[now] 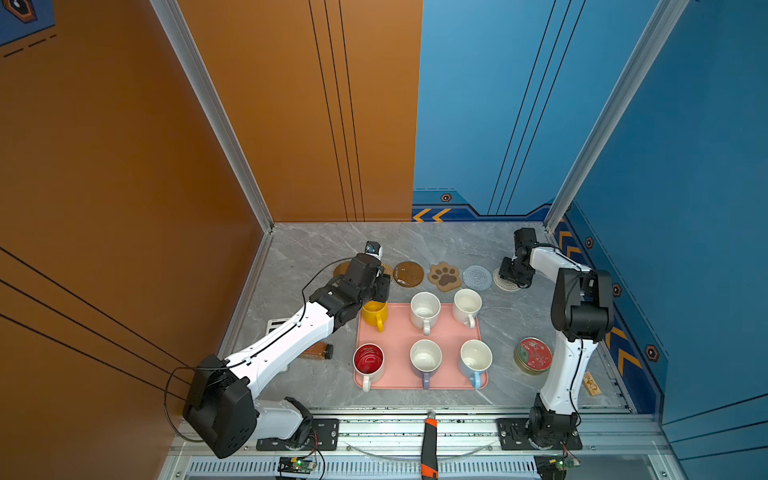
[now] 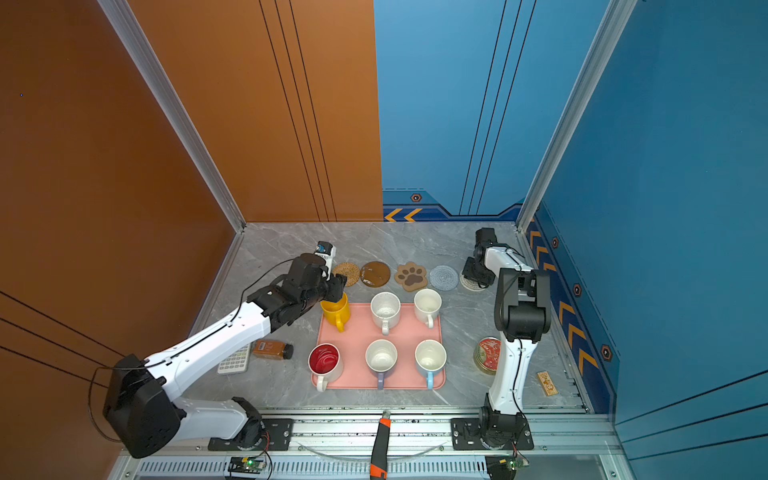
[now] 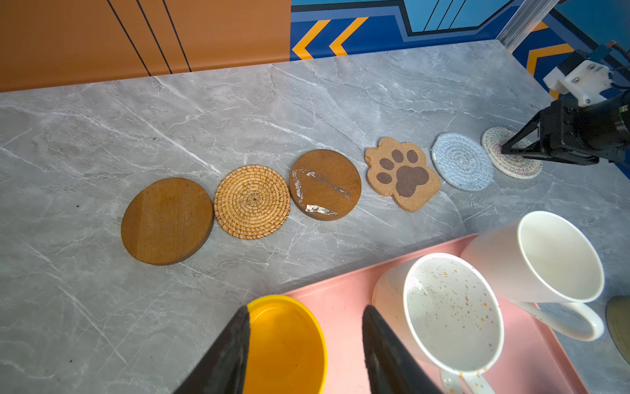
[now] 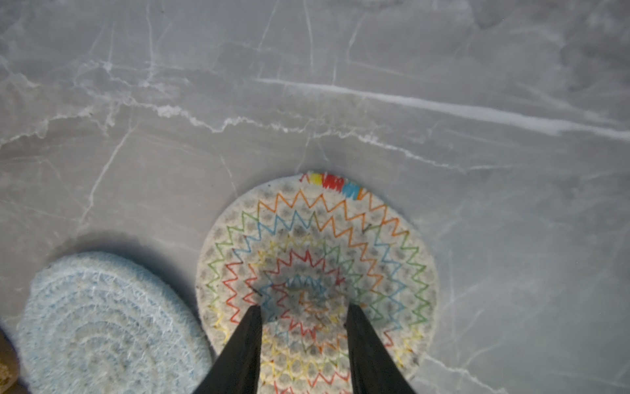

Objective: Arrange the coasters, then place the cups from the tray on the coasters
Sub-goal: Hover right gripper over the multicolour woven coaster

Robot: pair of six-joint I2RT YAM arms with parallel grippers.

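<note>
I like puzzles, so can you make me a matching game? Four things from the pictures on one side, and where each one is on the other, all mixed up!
Things:
1. yellow mug
2. paw coaster
3. red tin
4. cream coaster

Places:
A. under the open right jaws
B. on the table, right of the tray in both top views
C. on the tray's back left corner
D. between a brown disc and the blue coaster

Pairs: 1-C, 2-D, 3-B, 4-A
</note>
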